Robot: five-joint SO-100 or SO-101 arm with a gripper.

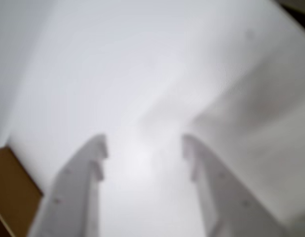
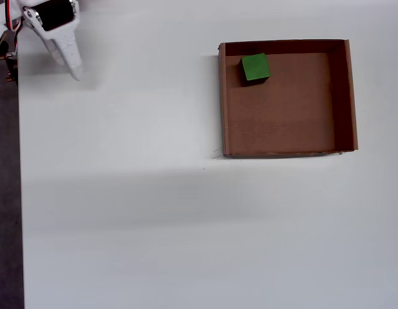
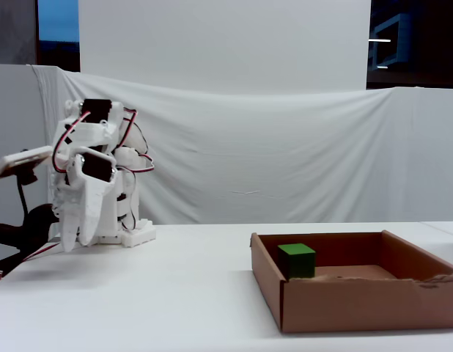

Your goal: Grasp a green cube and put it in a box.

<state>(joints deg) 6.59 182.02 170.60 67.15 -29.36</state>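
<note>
- One green cube (image 2: 255,67) sits flat inside the box (image 2: 341,96), in the corner at upper left of the overhead view, its square top turned slightly off the walls' lines; no long axis shows.
- Well apart from it, the white pincer (image 2: 74,72) hangs at that view's top left corner, folded back over the white surface (image 2: 154,225).
- Seen from the wrist, its fingers (image 1: 86,173) stand spread with nothing between them.
</note>
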